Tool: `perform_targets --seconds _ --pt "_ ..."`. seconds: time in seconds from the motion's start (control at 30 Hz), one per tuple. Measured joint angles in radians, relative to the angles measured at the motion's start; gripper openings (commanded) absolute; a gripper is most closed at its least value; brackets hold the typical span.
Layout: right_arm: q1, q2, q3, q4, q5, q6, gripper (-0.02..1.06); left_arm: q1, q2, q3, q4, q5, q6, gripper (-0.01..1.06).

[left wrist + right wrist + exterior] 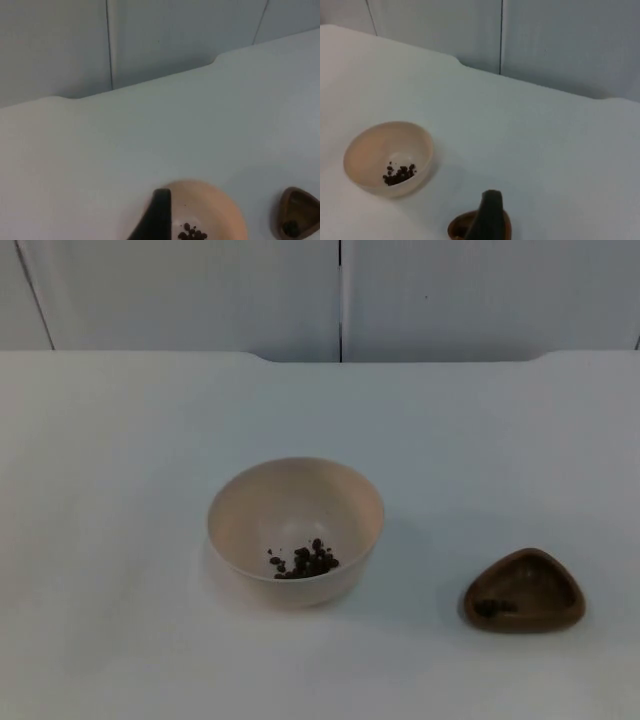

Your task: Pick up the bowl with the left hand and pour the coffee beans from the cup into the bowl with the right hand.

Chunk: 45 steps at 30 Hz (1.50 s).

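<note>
Beans (pixel 305 562) lie in the cream bowl (pixel 296 530) mid-table; the brown cup (pixel 524 590) sits well apart to its right, with a dark patch inside that is hard to make out. Left gripper fingertip (pixel 157 215) overlaps the bowl's rim; right gripper fingertip (pixel 489 215) hides part of the cup. Whether either's jaws are apart cannot be told.

Bowl (pixel 295 530): cream, round, deep, upright on table (pixel 120 440), approx mid-table. Small heap of dark coffee beans (pixel 305 562) inside, at bottom toward near wall; rest of interior bare. Cup (pixel 524 590): brown, rounded-triangular rim, shallow, upright on table, to right of bowl & slightly nearer, well apart from it. A few dark beans (pixel 492 608) left inside cup at its left corner.
</note>
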<state>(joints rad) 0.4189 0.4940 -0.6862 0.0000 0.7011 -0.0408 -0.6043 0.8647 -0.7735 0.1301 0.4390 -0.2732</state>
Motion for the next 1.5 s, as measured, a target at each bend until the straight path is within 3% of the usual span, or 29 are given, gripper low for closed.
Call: perform_targets --seconds 0.13,0.43,0.7,1.2,1.5 --pt "0.000 -0.053 0.032 0.006 0.025 0.000 0.73 0.000 -0.099 0.025 0.000 0.043 0.012 0.85" --pt "0.000 -0.204 0.093 0.010 0.086 -0.005 0.73 0.000 -0.314 0.027 -0.006 0.255 0.088 0.85" --pt "0.000 -0.338 0.162 0.088 0.098 -0.068 0.73 0.000 -0.510 0.027 -0.052 0.416 0.163 0.85" --pt "0.000 -0.394 0.164 0.111 0.117 -0.117 0.73 0.000 -0.846 0.209 -0.089 0.529 0.169 0.85" --pt "0.000 -0.394 0.164 0.139 0.119 -0.170 0.73 0.000 -0.860 0.256 -0.093 0.615 0.189 0.85"
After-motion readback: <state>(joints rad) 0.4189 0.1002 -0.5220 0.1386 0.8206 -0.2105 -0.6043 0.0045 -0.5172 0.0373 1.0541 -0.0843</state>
